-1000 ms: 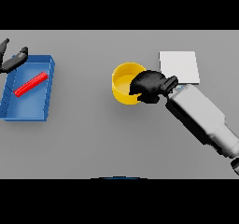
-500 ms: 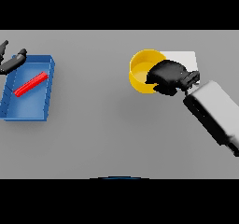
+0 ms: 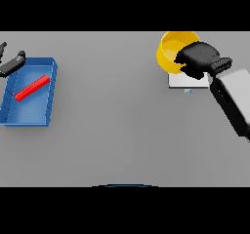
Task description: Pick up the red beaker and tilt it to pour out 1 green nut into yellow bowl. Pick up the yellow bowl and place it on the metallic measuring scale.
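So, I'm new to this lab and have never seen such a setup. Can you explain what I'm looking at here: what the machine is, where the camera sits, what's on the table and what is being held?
This is a humanoid robot with two arms, seen from a camera in its head looking down at a grey table. The white and grey arm coming in from the right ends in a dark robot hand, the right hand. Its fingers are curled round the rim of a yellow bowl, which it holds over a flat metallic scale at the far right. At the left edge the left hand shows only partly, beside a blue tray. In the tray lies a red, stick-like object, tilted. I cannot see whether anything is inside the bowl.
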